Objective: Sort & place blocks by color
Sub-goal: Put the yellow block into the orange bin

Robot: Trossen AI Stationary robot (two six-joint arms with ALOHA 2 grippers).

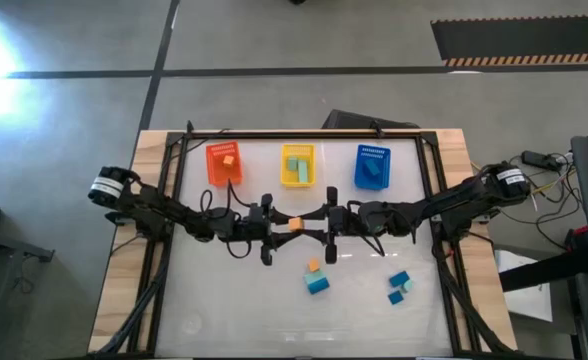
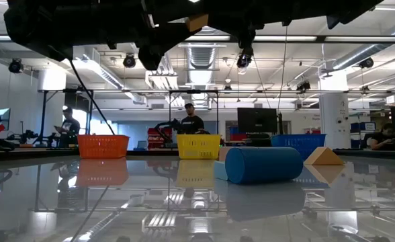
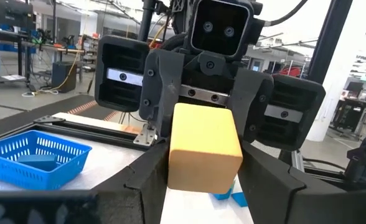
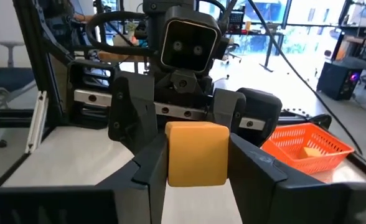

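1. Both arms meet over the middle of the table (image 1: 224,310), claw tip to claw tip, with one orange block (image 1: 295,224) held up in the air between them.
2. The left claw (image 3: 201,168) has its fingers pressed on the block's sides; the right claw (image 4: 197,163) is clamped on the same block from the opposite side. To me it looks like a hand-over, probably so the block can go to the arm nearer the orange bin (image 1: 224,163) at the far left.
3. That orange bin already has an orange piece inside.
4. The yellow bin (image 1: 297,166), far centre, holds pale green pieces.
5. The blue bin (image 1: 372,167), far right, holds a blue piece.
6. Unsorted blocks lie on the near side of the table: a blue block (image 1: 318,284) with a small orange one (image 1: 314,266) just beside it, and to the right a cluster of blue and teal blocks (image 1: 400,287).
7. Judging by this, sorting is partly done.
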